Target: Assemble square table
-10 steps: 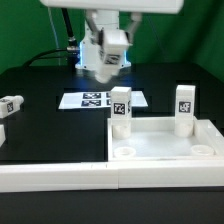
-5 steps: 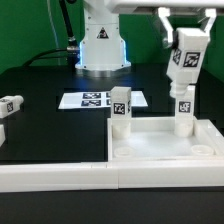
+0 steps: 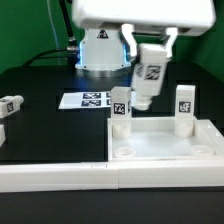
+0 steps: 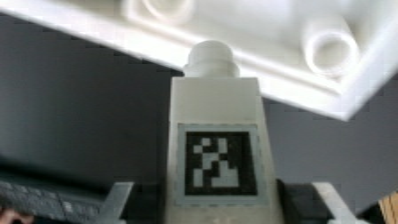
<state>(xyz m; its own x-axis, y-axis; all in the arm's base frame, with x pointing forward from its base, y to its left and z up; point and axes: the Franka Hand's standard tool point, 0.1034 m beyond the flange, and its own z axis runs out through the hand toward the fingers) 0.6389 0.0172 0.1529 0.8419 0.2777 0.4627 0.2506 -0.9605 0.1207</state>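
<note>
Franka arm's gripper [image 3: 150,52] is clamped on the upper end of a white tagged leg [image 3: 147,84], holding it nearly upright in the air above the square table top [image 3: 165,152]; two standing legs sit in the top's far corners, the left standing leg [image 3: 121,110] and the right standing leg [image 3: 184,108], as the exterior view shows them; in the wrist view the fingers [image 4: 121,202] press on the held leg's sides, its rounded tip toward the round corner sockets [image 4: 329,45]; a loose leg [image 3: 10,105] lies on the black table [image 3: 40,135], to the exterior view's left of the marker board [image 3: 90,100].

The white leg [image 3: 145,95] carries a black-and-white tag [image 3: 150,73]; the tabletop [image 3: 165,142] is white.
</note>
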